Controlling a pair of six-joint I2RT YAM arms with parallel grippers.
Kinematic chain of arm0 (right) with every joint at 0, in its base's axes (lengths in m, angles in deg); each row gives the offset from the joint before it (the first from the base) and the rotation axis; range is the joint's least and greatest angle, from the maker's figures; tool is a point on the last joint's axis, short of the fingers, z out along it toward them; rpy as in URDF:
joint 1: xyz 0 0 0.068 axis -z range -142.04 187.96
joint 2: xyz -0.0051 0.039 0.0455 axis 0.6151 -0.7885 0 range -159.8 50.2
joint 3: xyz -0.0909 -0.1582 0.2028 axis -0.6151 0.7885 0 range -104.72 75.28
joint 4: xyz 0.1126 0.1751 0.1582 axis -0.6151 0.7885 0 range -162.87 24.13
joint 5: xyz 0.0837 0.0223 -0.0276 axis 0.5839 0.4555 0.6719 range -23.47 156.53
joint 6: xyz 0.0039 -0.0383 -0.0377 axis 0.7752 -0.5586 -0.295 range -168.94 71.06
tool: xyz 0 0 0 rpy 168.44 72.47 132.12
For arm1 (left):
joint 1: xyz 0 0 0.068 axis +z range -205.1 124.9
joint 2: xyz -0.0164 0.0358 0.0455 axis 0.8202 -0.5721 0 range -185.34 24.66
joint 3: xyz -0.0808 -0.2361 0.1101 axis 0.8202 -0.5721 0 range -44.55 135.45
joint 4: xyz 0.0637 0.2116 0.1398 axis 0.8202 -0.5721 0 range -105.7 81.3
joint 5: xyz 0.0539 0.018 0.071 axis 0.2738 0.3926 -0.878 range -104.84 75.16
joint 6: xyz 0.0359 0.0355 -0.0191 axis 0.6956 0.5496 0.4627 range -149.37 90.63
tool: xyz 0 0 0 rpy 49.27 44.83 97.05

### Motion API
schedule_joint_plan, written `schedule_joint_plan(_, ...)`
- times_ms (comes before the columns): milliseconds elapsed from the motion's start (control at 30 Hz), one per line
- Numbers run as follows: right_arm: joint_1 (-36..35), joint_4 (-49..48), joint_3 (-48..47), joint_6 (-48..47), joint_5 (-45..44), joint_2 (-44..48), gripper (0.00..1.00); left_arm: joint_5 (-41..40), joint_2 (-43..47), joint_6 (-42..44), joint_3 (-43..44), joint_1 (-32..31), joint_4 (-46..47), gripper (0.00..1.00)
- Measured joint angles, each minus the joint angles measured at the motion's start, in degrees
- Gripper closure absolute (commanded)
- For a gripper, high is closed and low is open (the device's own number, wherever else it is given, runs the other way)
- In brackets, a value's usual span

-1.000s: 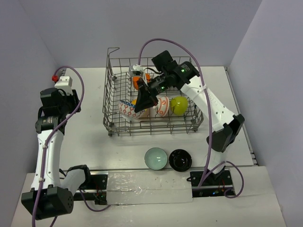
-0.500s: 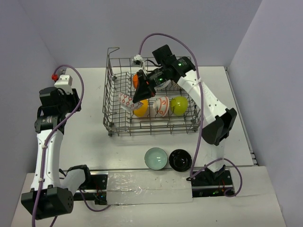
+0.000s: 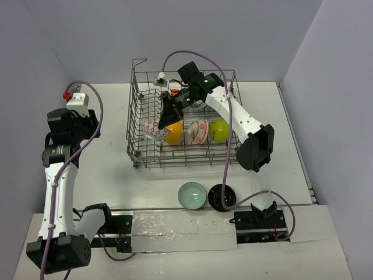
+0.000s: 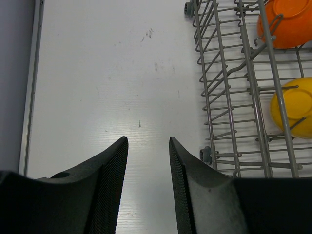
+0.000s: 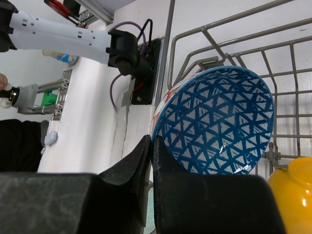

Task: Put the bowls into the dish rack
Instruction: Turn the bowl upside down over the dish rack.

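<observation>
The left gripper [image 4: 147,142] hangs with ribbed jaws parted over the smooth white table [image 4: 97,73]. At the left end of the wire dish rack [image 3: 135,153], the right gripper [image 5: 152,146] pinches the rim of a glossy blue-triangle bowl [image 5: 219,122], perhaps resting on tines. Further right, a cable crosses the black bowl [image 3: 215,199]

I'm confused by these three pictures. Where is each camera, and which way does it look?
Top: high behind the robot, looking down on dish rack; left arm, right arm show.
Left wrist: looks down at table beside rack; left gripper open.
Right wrist: faces blue-patterned bowl pinched by right gripper.
All share the yellow bowl.
</observation>
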Motion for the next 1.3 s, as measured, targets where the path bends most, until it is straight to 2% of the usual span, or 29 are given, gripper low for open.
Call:
schedule_joint_plan(267,1.55,-6.32,-1.33,6.69,0.63,-1.77,1.0,0.0,0.87,-0.04,-0.02,0.0,0.07,0.54)
schedule_joint_plan(567,6.25,-30.95,6.64,31.17,0.48,-1.73,1.0,-0.04,0.83,-0.04,-0.02,0.0,0.07,0.54)
schedule_joint_plan(700,7.39,-46.4,12.07,44.68,1.64,-1.53,1.0,-0.07,0.7,-0.07,-0.02,-0.02,0.07,0.54)
schedule_joint_plan(833,7.96,-71.01,20.83,66.99,2.93,-1.9,1.0,-0.11,0.57,-0.11,-0.02,0.0,0.07,0.54)
schedule_joint_plan(967,8.15,-86.36,22.45,80.54,3.63,-2.64,1.0,-0.22,0.57,-0.13,-0.02,0.0,0.07,0.54)
schedule_joint_plan(1100,8.44,-94.16,22.43,86.44,3.65,-2.64,1.0,-0.26,0.28,-0.15,-0.02,0.0,0.07,0.54)
schedule_joint_plan(1300,9.22,-96.72,22.43,89.77,2.86,-2.71,1.0,-0.48,-0.37,-0.35,-0.02,-0.02,0.07,0.54)
